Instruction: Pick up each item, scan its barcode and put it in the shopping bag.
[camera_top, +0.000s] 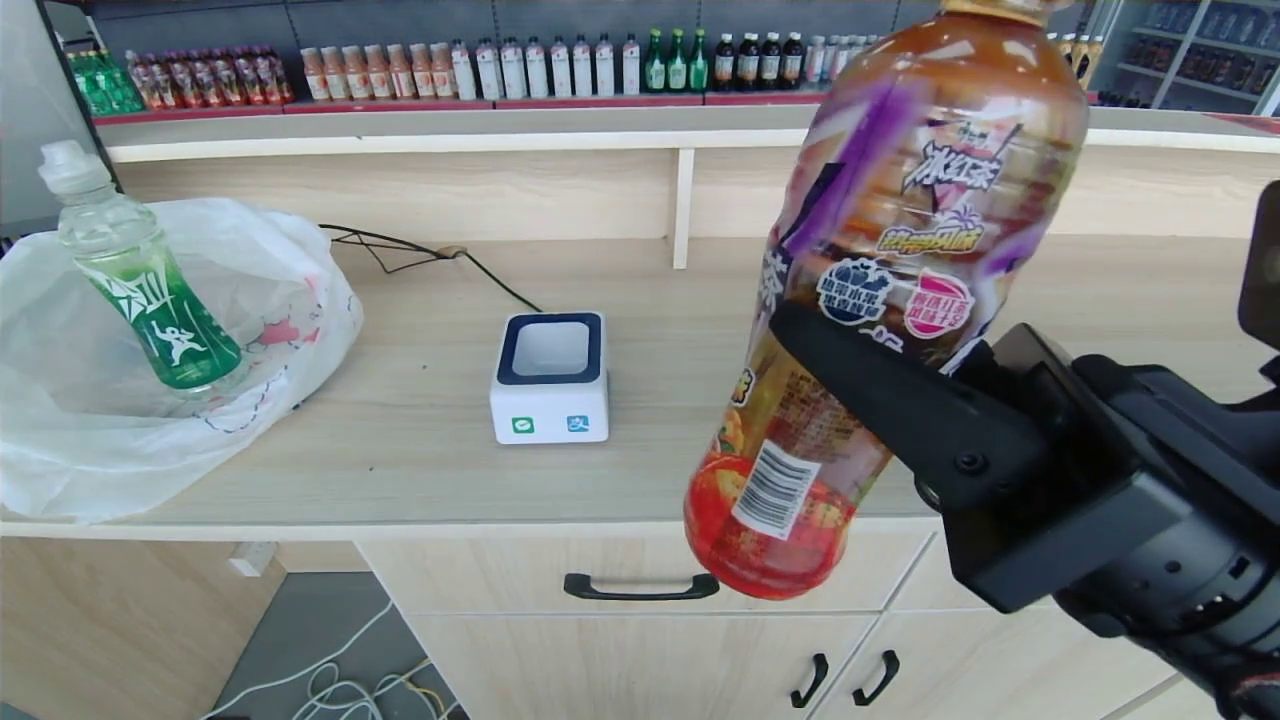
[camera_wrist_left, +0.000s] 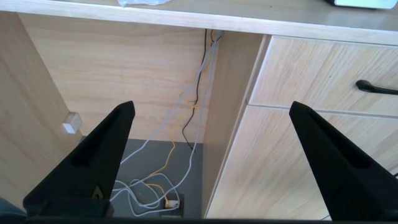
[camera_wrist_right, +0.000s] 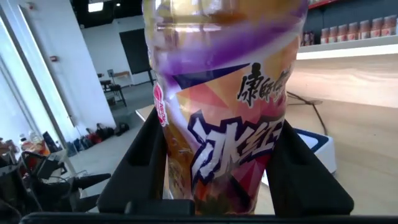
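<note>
Scanner (camera_top: 550, 378) near bag (camera_top: 60, 430) with green bottle (camera_top: 150, 280)

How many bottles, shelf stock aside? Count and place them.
2. The green bottle sits tilted in the shopping bag on the counter's left; the tea bottle is held up by the right end effector at the right.

Right arm (camera_top: 1130, 520) enters from lower right, wrist angled up and to the left. Right gripper (camera_top: 880, 340) clamped across the middle of a bottle (camera_top: 900, 200), one black finger (camera_wrist_right: 140, 165) on each side; bottle held aloft, tilted. Left gripper (camera_wrist_left: 211, 155) held low, fingers spread wide, nothing between them.
</note>
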